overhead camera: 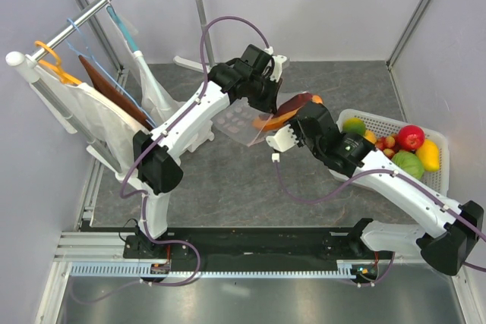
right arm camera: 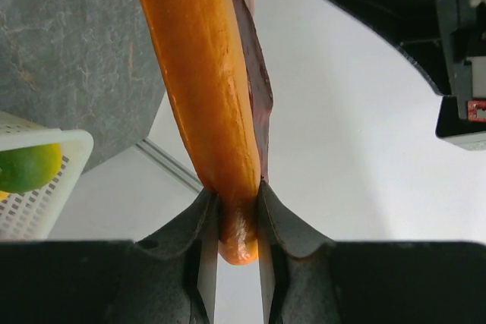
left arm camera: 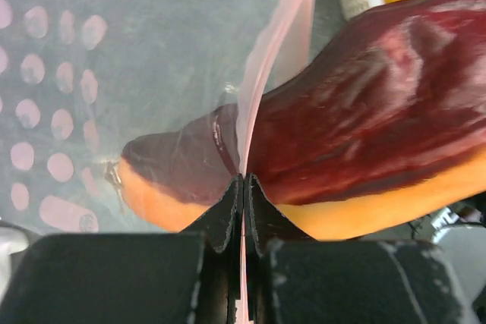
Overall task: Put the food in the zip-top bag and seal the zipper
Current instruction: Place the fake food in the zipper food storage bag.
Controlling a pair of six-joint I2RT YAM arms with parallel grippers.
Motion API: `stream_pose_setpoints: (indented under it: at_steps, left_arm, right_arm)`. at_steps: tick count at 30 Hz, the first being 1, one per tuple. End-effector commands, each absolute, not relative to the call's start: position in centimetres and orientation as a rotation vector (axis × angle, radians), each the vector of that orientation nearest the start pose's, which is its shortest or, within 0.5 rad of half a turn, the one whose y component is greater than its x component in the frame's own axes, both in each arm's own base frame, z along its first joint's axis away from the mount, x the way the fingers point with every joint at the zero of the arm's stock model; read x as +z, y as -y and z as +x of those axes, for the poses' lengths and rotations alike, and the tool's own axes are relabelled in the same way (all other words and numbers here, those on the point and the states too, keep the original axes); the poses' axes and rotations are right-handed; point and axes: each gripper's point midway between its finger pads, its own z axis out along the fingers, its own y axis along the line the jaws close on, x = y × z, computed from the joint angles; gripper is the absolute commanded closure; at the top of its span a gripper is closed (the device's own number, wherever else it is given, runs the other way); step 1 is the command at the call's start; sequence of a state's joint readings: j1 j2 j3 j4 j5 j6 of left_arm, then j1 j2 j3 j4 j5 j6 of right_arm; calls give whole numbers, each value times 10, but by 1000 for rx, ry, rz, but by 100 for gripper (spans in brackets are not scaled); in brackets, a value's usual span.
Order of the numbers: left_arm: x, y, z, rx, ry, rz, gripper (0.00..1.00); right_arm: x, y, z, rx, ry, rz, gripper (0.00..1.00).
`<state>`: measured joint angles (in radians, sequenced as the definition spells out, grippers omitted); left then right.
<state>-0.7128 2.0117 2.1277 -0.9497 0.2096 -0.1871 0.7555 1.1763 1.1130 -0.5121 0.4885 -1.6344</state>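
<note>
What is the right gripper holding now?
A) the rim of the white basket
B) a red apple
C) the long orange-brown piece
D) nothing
C: in the right wrist view the right gripper is closed on one end of the long orange-brown piece.

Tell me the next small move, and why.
Probably the right fingers should push the long piece deeper into the bag: only its tip shows behind the plastic, past the mouth edge that the left fingers pinch; most is outside.
</note>
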Motion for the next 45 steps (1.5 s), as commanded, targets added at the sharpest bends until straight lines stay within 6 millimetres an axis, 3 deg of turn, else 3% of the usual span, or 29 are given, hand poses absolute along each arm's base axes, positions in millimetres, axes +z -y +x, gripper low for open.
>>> stream_pose_setpoints:
  at_steps: [1, 9, 10, 16, 20, 24, 29, 32, 33, 34, 36, 40, 45]
  left_arm:
    - [263, 377, 325, -873, -2339, 791, 98]
    - [282, 380, 297, -1112, -2310, 877, 98]
    - [288, 382, 287, -1202, -2294, 912, 98]
    - [318, 371, 274, -1438, -2218, 930, 98]
    - [339, 365, 268, -1494, -2153, 942, 98]
    - [362, 363, 249, -1606, -2066, 1003, 98]
    - [364, 359, 240, -1638, -2062, 1006, 98]
    - [366, 357, 234, -1666, -2050, 1026, 98]
    - [369, 356, 229, -1707, -2033, 1046, 98]
    - [369, 356, 226, -1728, -2026, 1056, 98]
    - [374, 354, 218, -1784, -2004, 1080, 98]
    - [373, 350, 220, -1825, -2004, 1061, 98]
    - [370, 344, 232, -1841, -2025, 1010, 98]
  right_arm:
    - [325, -162, 327, -934, -1097, -1810, 100]
    - [321, -185, 312, -699, -1070, -1853, 100]
    - [325, -187, 309, -669, -1069, -1843, 100]
    - [328, -191, 299, -574, -1086, -1801, 100]
    - [343, -195, 293, -490, -1111, -1719, 100]
    - [354, -204, 285, -369, -1136, -1670, 100]
    - [346, -210, 281, -331, -1109, -1692, 96]
    - [345, -210, 282, -346, -1094, -1700, 77]
    - [350, -210, 282, -350, -1086, -1692, 47]
    - [354, -209, 282, -353, -1084, -1681, 33]
    - [366, -207, 280, -353, -1084, -1646, 18]
    - [389, -197, 271, -343, -1083, -1579, 12]
    - [399, -184, 255, -303, -1105, -1524, 8]
